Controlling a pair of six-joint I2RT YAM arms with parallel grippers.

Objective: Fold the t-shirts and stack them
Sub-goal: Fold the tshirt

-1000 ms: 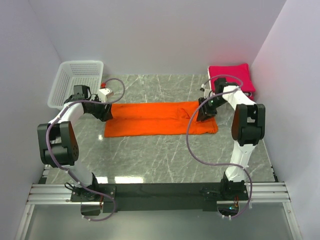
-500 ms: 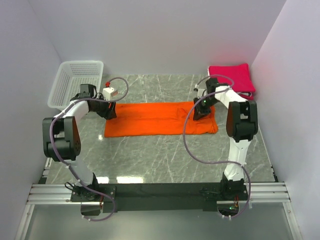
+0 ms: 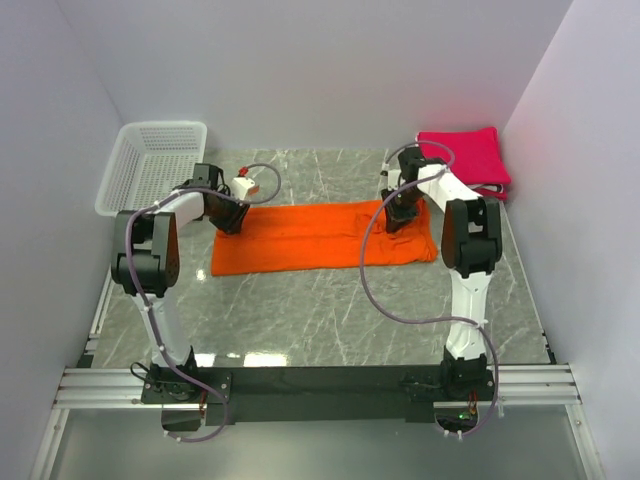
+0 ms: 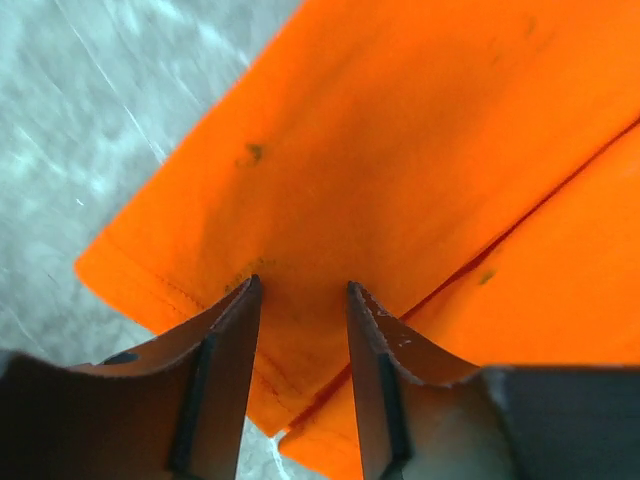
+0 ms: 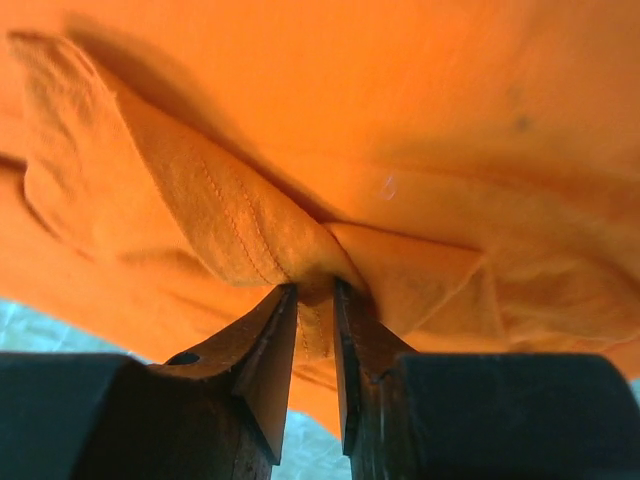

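Pinches with the right end effector (image 5: 312, 290) a raised ridge of the orange t-shirt (image 5: 360, 90): fingers pressed almost together, cloth bunched and puckered in the narrow gap between the tips. Shows stitched hem folds fanning out to either side of that pinch, with a sliver of grey worktop (image 5: 30, 320) just below the fingers.

Holds the left end effector (image 4: 300, 290) partly spread, tips resting on a flat corner of the orange t-shirt (image 4: 400, 150), cloth bare in the gap between the fingers. Shows a folded edge running diagonally off the right fingertip and marbled worktop (image 4: 90, 120) beyond the corner.

From above, stretches the orange t-shirt (image 3: 320, 237) as a long flat band between the left end effector (image 3: 232, 218) and the right end effector (image 3: 395, 215), the left near one end, the right on bunched cloth in from the other. Leaves the folded crimson-pink t-shirts (image 3: 462, 152) stacked beyond and outward of the right end effector, near but apart. Keeps a white mesh basket (image 3: 150, 165) beyond and outward of the left end effector.
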